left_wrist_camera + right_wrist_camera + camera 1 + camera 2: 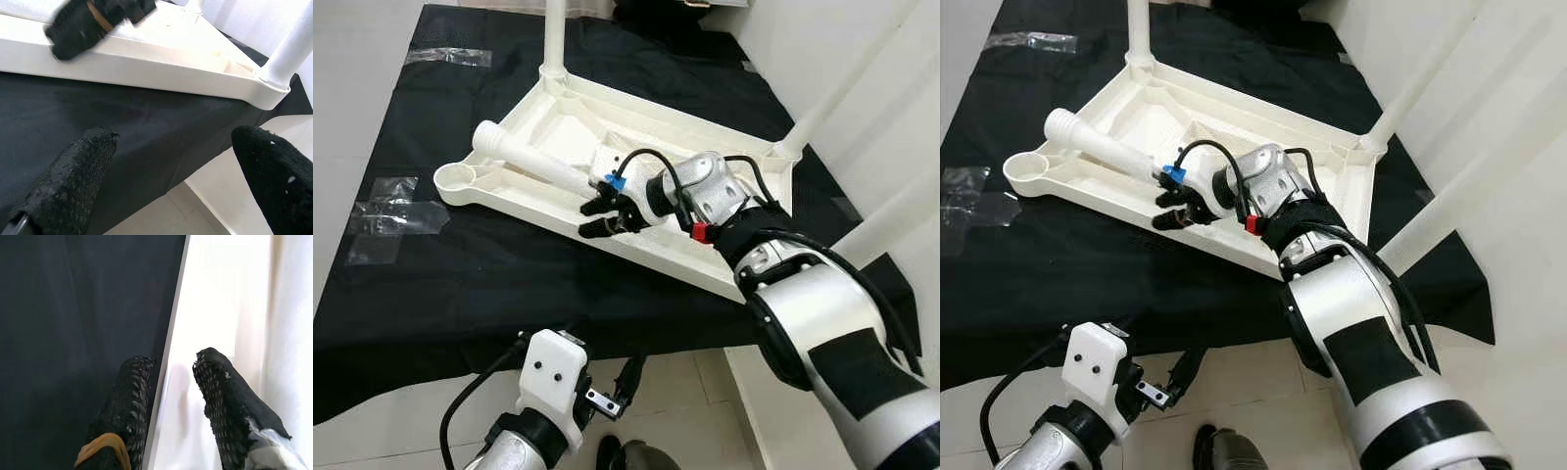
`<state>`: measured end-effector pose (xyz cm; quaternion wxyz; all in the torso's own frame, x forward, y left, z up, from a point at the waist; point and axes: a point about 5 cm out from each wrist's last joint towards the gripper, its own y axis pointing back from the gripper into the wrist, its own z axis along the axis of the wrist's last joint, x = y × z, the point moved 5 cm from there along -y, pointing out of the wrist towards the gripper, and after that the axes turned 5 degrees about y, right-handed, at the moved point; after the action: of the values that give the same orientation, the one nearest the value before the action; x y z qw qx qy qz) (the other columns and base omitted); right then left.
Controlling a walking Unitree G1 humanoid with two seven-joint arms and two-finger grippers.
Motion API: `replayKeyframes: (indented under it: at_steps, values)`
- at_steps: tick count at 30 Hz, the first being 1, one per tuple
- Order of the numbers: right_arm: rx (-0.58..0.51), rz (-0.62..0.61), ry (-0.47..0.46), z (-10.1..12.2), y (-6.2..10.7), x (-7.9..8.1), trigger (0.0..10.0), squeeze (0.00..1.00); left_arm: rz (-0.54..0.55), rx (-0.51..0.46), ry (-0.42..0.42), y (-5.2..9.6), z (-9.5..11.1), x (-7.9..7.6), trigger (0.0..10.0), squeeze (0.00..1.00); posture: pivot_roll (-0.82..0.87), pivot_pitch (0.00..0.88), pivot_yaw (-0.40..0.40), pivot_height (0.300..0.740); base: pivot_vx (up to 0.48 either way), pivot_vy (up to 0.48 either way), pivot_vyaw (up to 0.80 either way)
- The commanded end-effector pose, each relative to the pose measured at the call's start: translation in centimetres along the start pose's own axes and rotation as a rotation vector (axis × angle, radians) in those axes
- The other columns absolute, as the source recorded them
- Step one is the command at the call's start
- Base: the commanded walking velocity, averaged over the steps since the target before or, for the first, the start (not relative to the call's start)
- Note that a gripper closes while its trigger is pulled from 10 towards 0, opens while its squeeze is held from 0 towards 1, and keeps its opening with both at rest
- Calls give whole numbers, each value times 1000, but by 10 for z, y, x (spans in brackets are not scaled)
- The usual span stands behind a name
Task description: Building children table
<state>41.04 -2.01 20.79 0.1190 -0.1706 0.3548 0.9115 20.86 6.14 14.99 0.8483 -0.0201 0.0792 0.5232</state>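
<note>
Nearest us, our left gripper [607,397] hangs low over the pale floor in front of the black cloth [460,264], its two black fingers spread wide apart with nothing between them. On that cloth lies the upturned white plastic tabletop [724,279], with white legs already standing in its far sockets. Our right gripper [605,217] rests at the tabletop's near rim, its fingers straddling that thin edge with a gap between them, so we judge nothing is clamped yet. Just beside it lies a loose white plastic leg [524,157], tilted across the underside, near the empty round corner socket [456,177]. We expect the leg to be light, stiff and rather slick; gripping it mid-shaft, square across, should suit best.
</note>
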Motion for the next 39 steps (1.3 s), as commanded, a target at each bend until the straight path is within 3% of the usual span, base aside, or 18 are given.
replayKeyframes:
  at_steps: [1, 7, 11, 12, 13, 18, 30, 32, 39]
  values:
    - [82, 10, -30, -22, -3, 6, 10000, 0, -6, 16, 26, 1, -5, -3, 10000, 0, 58, 190, -201, 740, 0, 0, 0]
    - [199, 13, -54, -45, -7, 13, 10000, 0, -4, 17, 24, 2, -5, -3, 10000, 0, 57, 193, -202, 740, 0, 0, 0]
    - [220, 10, -49, -48, -7, 14, 10000, 0, -4, 18, 23, 2, -5, -3, 10000, 0, 57, 193, -202, 740, 0, 0, 0]
    - [242, 22, -11, -51, -7, 15, 0, 0, -5, 18, 25, 2, -5, -3, 10000, 0, 53, 195, -201, 740, 0, 0, 0]
    - [263, 49, 45, -54, -8, 18, 0, 0, -5, 19, 28, 1, -5, -3, 10000, 0, 53, 194, -204, 740, 0, 0, 0]
    - [263, 67, 69, -53, -8, 20, 0, 0, -5, 19, 29, 1, -6, -3, 10000, 0, 53, 195, -205, 740, 0, 0, 0]
    - [151, 125, 237, -32, -10, 24, 0, 0, -3, 18, 32, 0, -5, -4, 10000, 0, 48, 199, -209, 740, 0, 0, 0]
    - [122, 226, 351, -32, -5, 35, 0, 0, -4, 17, 34, -1, -5, -4, 10000, 0, 46, 196, -210, 740, 0, 0, 0]
    - [65, 290, 475, -26, 3, 40, 0, 0, -6, 16, 37, -1, -6, -4, 10000, 0, 43, 194, -211, 740, 0, 0, 0]
